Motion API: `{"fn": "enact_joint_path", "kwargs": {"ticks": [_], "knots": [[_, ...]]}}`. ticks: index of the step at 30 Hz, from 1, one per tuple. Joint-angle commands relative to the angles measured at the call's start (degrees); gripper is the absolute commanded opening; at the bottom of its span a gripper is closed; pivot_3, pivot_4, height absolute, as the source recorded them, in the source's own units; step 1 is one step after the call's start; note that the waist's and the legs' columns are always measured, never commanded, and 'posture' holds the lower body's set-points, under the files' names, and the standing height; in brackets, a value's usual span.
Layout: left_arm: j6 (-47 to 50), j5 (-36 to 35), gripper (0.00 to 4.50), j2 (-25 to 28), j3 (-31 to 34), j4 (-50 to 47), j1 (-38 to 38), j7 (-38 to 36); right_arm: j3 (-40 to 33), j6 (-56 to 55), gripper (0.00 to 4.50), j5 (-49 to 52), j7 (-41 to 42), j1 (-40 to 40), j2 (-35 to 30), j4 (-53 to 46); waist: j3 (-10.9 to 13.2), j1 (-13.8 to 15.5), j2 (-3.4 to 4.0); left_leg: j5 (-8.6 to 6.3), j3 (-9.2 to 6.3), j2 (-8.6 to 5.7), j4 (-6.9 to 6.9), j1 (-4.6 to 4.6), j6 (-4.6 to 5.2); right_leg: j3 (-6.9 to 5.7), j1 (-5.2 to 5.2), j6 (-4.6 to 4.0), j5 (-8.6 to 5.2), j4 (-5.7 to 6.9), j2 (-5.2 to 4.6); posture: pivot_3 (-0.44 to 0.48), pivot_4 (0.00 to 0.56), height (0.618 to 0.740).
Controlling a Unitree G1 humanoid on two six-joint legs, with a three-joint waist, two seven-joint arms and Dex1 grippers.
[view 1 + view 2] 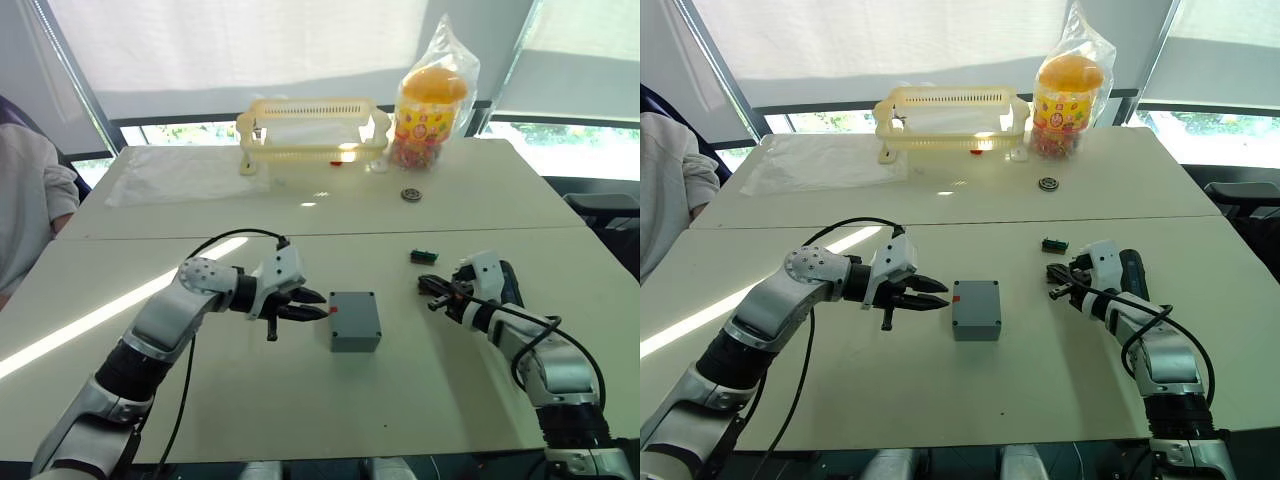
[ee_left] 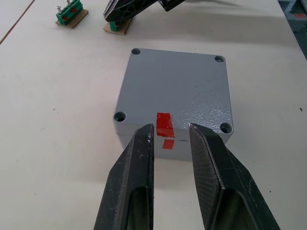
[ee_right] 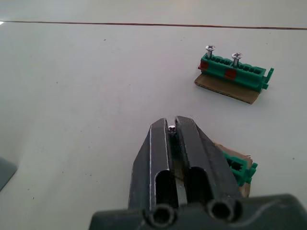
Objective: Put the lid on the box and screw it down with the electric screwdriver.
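Left gripper (image 1: 318,305) hovers low over the table (image 1: 300,400) at the 9 o'clock side of the box (image 1: 355,322). Its two black fingers (image 2: 136,163) are spread and grasp nothing. In the left wrist view the tips flank a red mark (image 2: 165,124) on the box's near edge; whether they touch the box cannot be told.

The box stands at mid-table with the lid (image 2: 177,86) seated flush on top. All four corner holes show, and no screw head can be made out in them.

Right gripper (image 3: 171,125) sits at 3 o'clock from the box, well apart from it. Its fingers are clenched on a small screw (image 3: 171,128), whose head shows between the tips. Directly beneath it lies a green holder (image 3: 238,167) on a cardboard scrap.

A second green holder (image 3: 233,74), also on cardboard, carries two upright screws. It lies near the right gripper, at about 2 o'clock from the box.

At 12 o'clock, on the far table, stands a yellow slotted basket (image 1: 312,128). A bagged yellow-lidded jar (image 1: 432,100) stands just beside it toward 1 o'clock. A small dark ring (image 1: 411,194) lies in front of the jar, and a clear plastic sheet (image 1: 185,175) lies toward 10 o'clock.

A person's light sleeve (image 1: 30,200) shows at 9 o'clock.
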Motion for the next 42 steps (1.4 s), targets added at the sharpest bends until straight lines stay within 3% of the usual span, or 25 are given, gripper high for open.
{"fn": "enact_joint_path", "kwargs": {"ticks": [1, 18, 23, 29, 35, 42], "knots": [[0.2, -0.2, 1.13, 0.5, 0.4, -2.1, -0.3, -0.1, -0.9, -0.6, 0.04, 0.1, 0.1, 0.0, -0.3, -2.3, 0.0, 0.0, 0.00, 0.00, 0.00, 0.00, 0.00, 0.00, 0.00, 0.00, 0.00, 0.00, 0.00, 0.01, 0.00, 0.000, 0.150, 0.740], [-0.4, 0.0, 1.13, -0.4, 0.1, -1.1, -0.8, -0.2, -5.4, 5.0, 0.04, 4.9, -3.8, 0.9, 1.0, -10.8, 0.0, 0.1, 0.00, 0.00, -0.01, 0.00, 0.00, 0.00, 0.00, 0.00, -0.04, 0.00, 0.00, 0.09, 0.00, 0.000, 0.150, 0.740], [-0.2, -0.6, 1.13, -0.6, 1.0, -1.3, -2.4, -0.4, -6.9, 9.3, 0.04, 10.1, -2.8, 0.4, 0.1, -18.8, 0.0, 0.0, 0.00, 0.00, -0.01, 0.00, 0.00, 0.00, 0.00, 0.01, -0.06, -0.01, 0.00, 0.12, 0.00, 0.000, 0.150, 0.740], [-1.0, -0.3, 1.13, -3.1, -0.1, 1.2, -4.1, -0.2, -2.3, 15.6, 0.04, 15.5, 0.4, 1.6, -1.1, -26.7, 0.0, 0.0, 0.00, 0.00, -0.03, 0.00, 0.00, 0.01, 0.00, 0.00, -0.08, 0.00, -0.02, 0.21, 0.00, 0.000, 0.150, 0.740], [-3.7, 2.0, 1.13, -6.1, -2.4, 5.0, -5.8, -0.5, 3.5, 14.0, 0.04, 13.6, 1.2, 1.4, -0.1, -25.4, 0.0, 0.1, -0.01, 0.00, -0.02, -0.02, 0.09, 0.00, 0.00, 0.01, -0.08, -0.01, -0.02, 0.26, 0.00, 0.000, 0.150, 0.740], [-4.0, 3.3, 1.13, -5.0, -2.8, 3.7, -4.8, -1.2, 5.8, 13.2, 0.04, 13.1, 1.8, 1.3, 0.1, -24.7, 0.0, 0.0, -0.01, 0.00, -0.03, -0.01, 0.09, -0.01, 0.00, 0.01, -0.15, -0.01, -0.02, 0.34, 0.00, 0.000, 0.150, 0.740]]}}
